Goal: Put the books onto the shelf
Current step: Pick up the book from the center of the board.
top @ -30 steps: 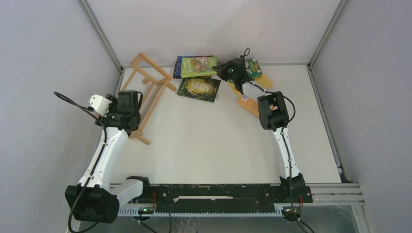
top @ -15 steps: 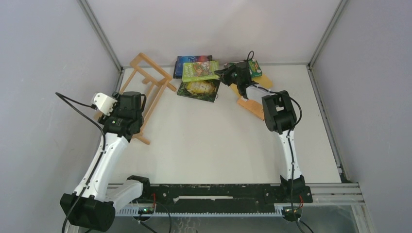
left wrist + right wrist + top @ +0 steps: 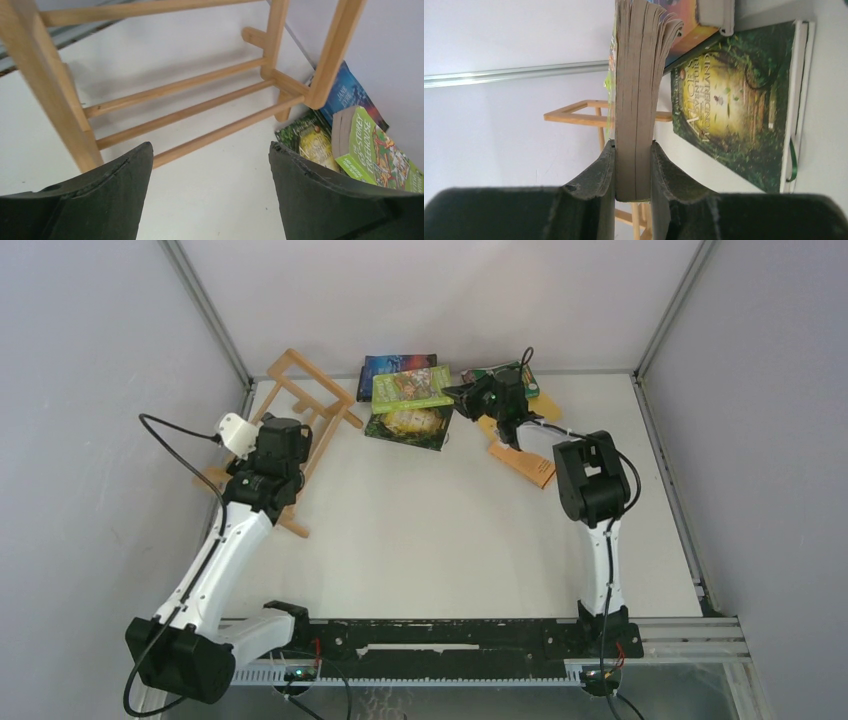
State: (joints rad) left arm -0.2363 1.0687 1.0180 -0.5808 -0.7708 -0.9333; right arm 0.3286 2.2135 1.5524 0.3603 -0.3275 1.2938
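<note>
Clamping lime-green book [image 3: 636,75] edge-on: right end effector [image 3: 634,150]; left end effector [image 3: 210,165] spread wide, empty, over shelf [image 3: 185,115].

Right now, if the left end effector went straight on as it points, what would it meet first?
Most likely the lower slats of the shelf, lying just ahead of the open left end effector, though depth is unclear.

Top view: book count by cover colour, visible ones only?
Lime-green book: 1
Blue book: 1
Dark green-and-gold book: 1
Green book: 1
Orange book: 1
Total: 5 in view; more may be hidden.
</note>
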